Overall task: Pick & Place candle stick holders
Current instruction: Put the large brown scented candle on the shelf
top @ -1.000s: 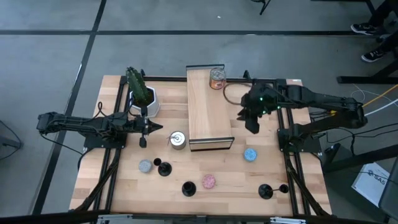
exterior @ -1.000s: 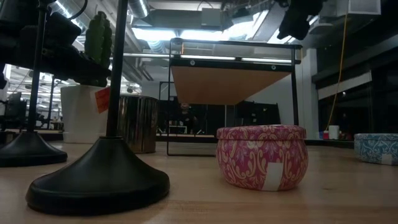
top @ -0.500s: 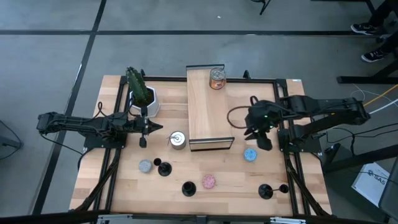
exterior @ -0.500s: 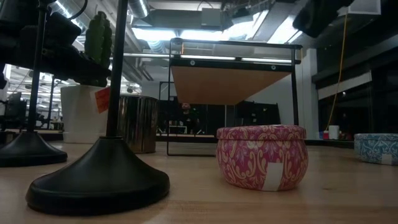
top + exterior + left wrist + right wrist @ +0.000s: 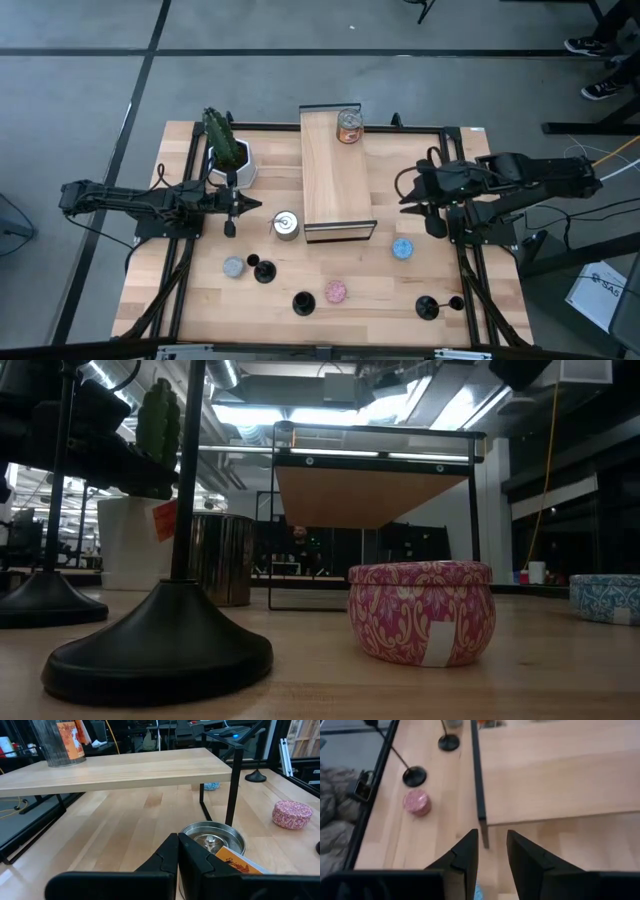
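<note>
Right claw (image 5: pixel 436 226) empty – candle stick holders (image 5: pixel 303 303) on table.

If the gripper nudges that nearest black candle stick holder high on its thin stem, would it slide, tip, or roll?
The black candle stick holder would probably tip rather than slide if pushed high, since its thin stem rises tall above the base. Low down, its wide, flared base sitting flat on the wooden table looks fairly steadying. Once toppled, it might roll in an arc on that round base.
</note>
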You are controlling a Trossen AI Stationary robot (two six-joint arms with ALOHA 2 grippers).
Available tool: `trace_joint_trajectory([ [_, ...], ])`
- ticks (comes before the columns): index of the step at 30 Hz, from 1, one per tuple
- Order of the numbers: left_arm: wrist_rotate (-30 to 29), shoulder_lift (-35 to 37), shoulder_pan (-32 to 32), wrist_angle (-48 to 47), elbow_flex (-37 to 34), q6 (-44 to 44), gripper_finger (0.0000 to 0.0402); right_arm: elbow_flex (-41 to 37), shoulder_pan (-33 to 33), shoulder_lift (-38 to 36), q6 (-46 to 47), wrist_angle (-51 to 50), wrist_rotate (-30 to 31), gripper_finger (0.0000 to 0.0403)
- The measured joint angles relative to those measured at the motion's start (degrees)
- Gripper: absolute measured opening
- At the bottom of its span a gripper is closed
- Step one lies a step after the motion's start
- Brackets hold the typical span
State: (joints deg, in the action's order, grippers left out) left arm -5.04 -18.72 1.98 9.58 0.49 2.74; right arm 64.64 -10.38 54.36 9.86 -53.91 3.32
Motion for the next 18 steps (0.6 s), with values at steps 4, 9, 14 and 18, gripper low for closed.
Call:
trace_joint_trajectory([
  [4, 0.07, -0.02, 0.02, 0.22, 0.02, -1.83, 0.0004, -0.01, -0.9, -0.25, -1.25, 3.54, 3.46, 0.0103],
  [9, 0.17, 0.0, 0.01, 3.21, 0.02, -11.35, 0.0004, -0.02, -1.21, 0.03, -2.26, 6.8, 6.96, 0.0103],
  [14, -0.51, 0.0, -0.01, 3.48, 0.02, -15.47, 0.0004, -0.02, -1.3, 0.39, -1.52, 7.59, 7.64, 0.0103],
  [18, -2.79, -0.01, 0.01, 3.48, 0.0, -15.08, 0.0004, 0.0, -1.3, 0.97, -1.26, 7.59, 7.64, 0.0103],
])
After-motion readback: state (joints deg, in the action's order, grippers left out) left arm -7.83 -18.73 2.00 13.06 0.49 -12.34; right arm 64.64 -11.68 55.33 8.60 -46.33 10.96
